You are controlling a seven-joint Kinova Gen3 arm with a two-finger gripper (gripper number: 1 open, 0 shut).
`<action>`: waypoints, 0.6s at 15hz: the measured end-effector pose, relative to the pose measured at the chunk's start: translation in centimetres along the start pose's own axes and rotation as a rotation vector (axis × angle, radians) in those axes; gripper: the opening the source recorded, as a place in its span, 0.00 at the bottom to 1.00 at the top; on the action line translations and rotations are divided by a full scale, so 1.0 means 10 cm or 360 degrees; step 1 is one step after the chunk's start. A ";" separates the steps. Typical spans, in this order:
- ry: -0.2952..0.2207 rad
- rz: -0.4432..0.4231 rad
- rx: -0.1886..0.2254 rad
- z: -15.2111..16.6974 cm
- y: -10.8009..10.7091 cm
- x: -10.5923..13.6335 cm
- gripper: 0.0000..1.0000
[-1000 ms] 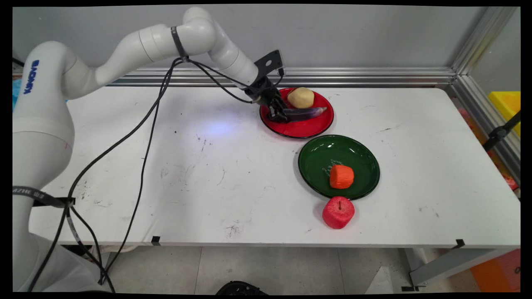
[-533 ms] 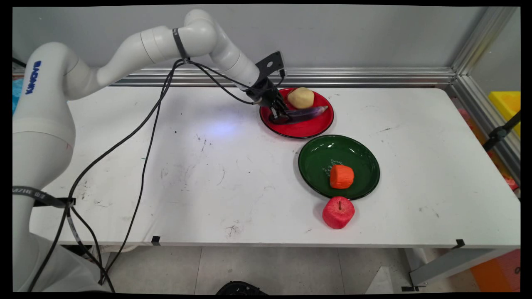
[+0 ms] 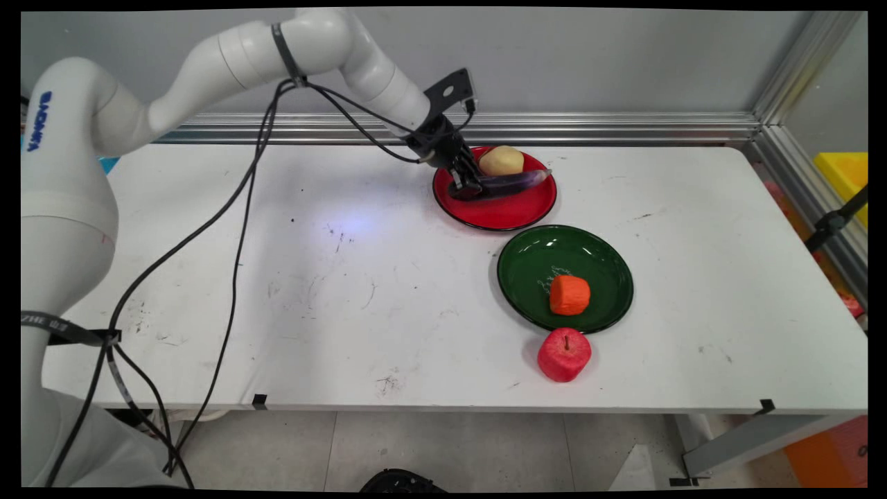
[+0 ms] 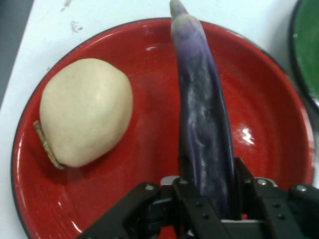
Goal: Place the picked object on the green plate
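black two-finger gripper [image 4: 207,199] is clamped on the near end of the long glossy purple eggplant [image 4: 202,114], one finger [image 4: 192,206] on each side of it. looks like a lift step in hand: in the main view the eggplant [image 3: 509,182] sits above the round red plate [image 3: 506,211] with its free tip pointing right and a little up, though whether it is fully clear of the plate is hard to tell. any next move would call for a firm hold, since the grip is at one end and the long body could sag or swing. the pale beige potato-like lump [image 4: 85,112] lies on the same red plate [image 4: 149,149] just beside the eggplant, apart from it in the hand view. arm pose: comes in from upper left, elbow high, wrist angled down and right toward the plate at the table's far side, black cables hanging off it. well apart toward the near side: round dark green plate [image 3: 610,267] holding an orange carrot chunk [image 3: 569,294], and a red apple [image 3: 564,354] on the white table [image 3: 277,277] just beside the green plate's near rim
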 end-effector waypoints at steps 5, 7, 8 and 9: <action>-0.0024 -0.0014 -0.0040 -0.31 0.22 0.14 0.00; -0.0015 -0.0040 -0.0064 -0.38 0.37 0.24 0.00; -0.0008 -0.0051 -0.0076 -0.40 0.44 0.30 0.00; -0.0001 -0.0058 -0.0088 -0.41 0.52 0.34 0.00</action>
